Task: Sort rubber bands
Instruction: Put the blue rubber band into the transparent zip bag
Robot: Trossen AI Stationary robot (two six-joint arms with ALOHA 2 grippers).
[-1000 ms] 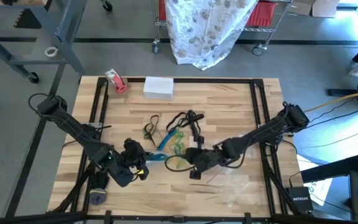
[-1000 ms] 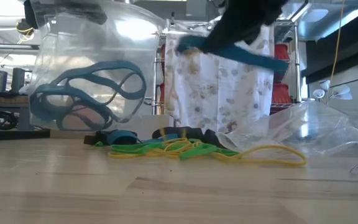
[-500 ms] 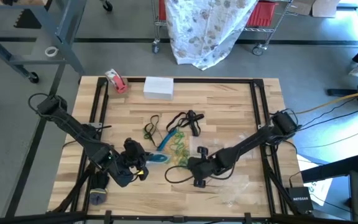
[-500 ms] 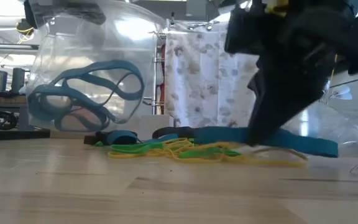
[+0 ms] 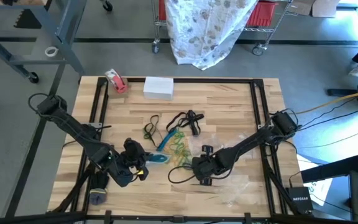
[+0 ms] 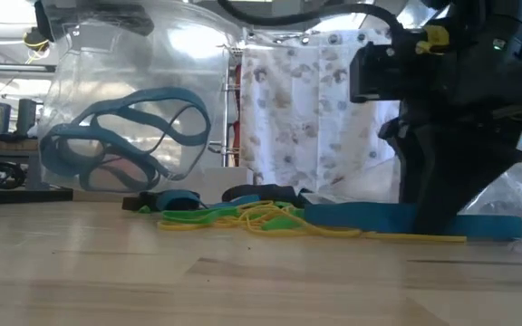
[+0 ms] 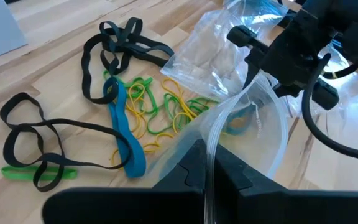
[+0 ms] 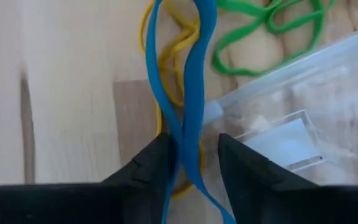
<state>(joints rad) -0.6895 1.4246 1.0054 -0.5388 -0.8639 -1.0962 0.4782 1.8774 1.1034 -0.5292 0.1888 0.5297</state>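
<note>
Left gripper (image 5: 143, 172): clenched on a clear bag's (image 7: 253, 134) rim, so its mouth is held up for loading.
Right gripper (image 8: 191, 163): lowered to the table (image 5: 229, 99), jaws parted around a blue band (image 8: 194, 81).
Rubber bands (image 5: 174, 138): piled mid-table, unsorted.

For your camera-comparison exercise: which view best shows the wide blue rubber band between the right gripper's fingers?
The right wrist view: the wide blue rubber band runs between the right gripper's parted fingers. The low view shows it flat on the wooden table; the high view hides it.
</note>
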